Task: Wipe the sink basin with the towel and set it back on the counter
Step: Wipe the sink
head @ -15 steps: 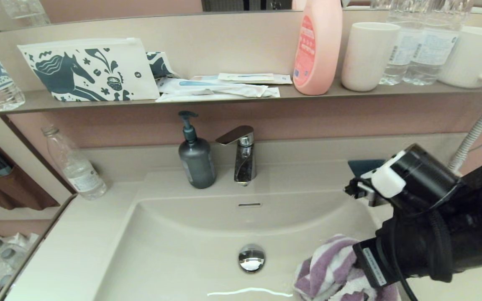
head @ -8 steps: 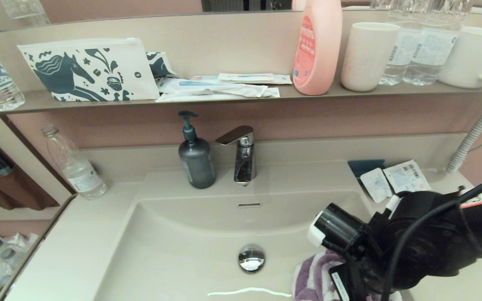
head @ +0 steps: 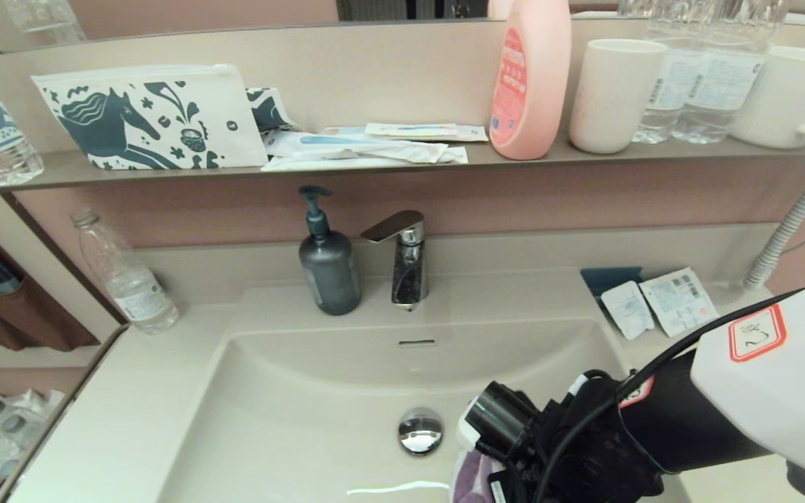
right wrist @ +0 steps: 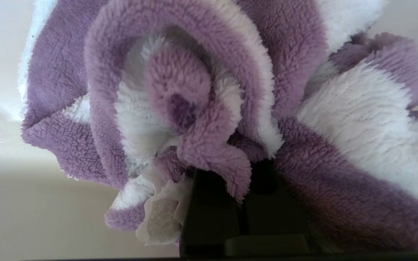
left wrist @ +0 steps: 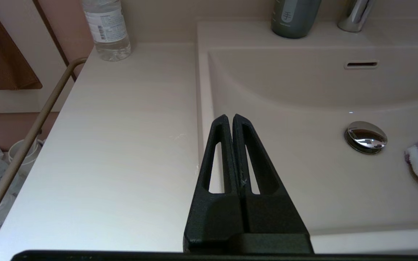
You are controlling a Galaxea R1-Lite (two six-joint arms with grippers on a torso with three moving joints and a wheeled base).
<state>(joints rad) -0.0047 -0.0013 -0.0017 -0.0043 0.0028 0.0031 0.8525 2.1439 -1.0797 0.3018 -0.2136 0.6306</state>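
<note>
My right gripper is down in the sink basin, at its near right part, with its jaws clamped on the towel, a fluffy purple-and-white striped cloth bunched thickly around my fingers. From the head view only a small purple corner of the towel shows under my right arm, just to the right of the chrome drain plug and on the basin floor. My left gripper hangs over the left rim of the basin where it meets the counter, its jaws pressed together and holding nothing. Behind the basin stand the faucet and a grey soap dispenser, and a clear water bottle stands at the far left of the counter. A few small packets lie on the counter's far right.
</note>
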